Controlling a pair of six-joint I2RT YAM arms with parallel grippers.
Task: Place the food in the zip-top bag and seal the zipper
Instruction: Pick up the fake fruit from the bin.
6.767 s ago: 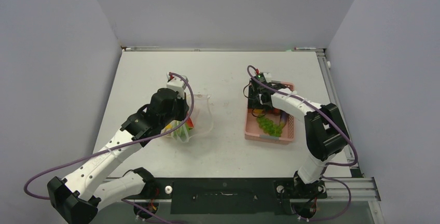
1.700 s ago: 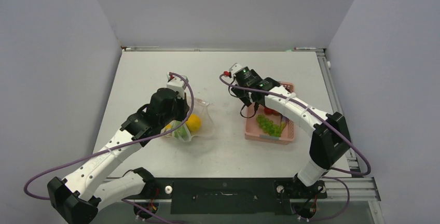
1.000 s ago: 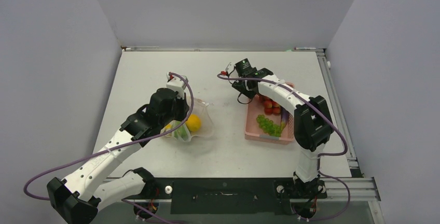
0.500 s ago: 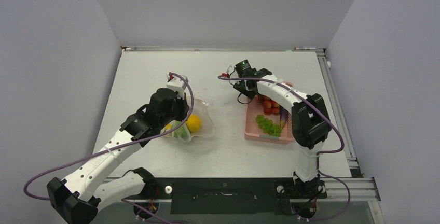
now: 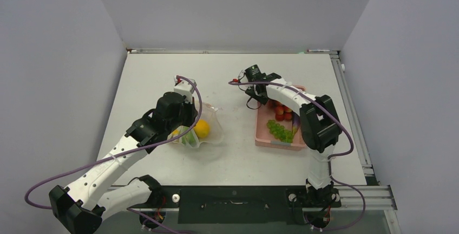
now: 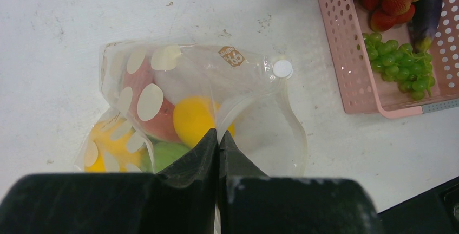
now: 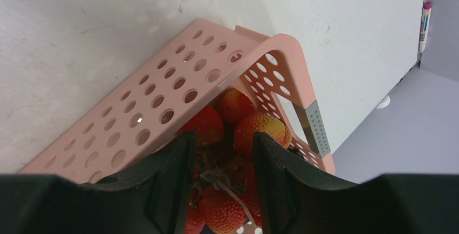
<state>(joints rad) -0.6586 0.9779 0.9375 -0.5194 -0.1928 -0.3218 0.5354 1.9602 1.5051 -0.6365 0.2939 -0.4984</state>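
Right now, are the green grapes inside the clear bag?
No, the green grapes lie in the pink basket, well apart from the bag.

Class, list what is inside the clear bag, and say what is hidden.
Inside the bag: a round yellow fruit, a red piece, a green piece and a second yellow piece. The left hand, shut on the bag's edge, covers anything nearer.
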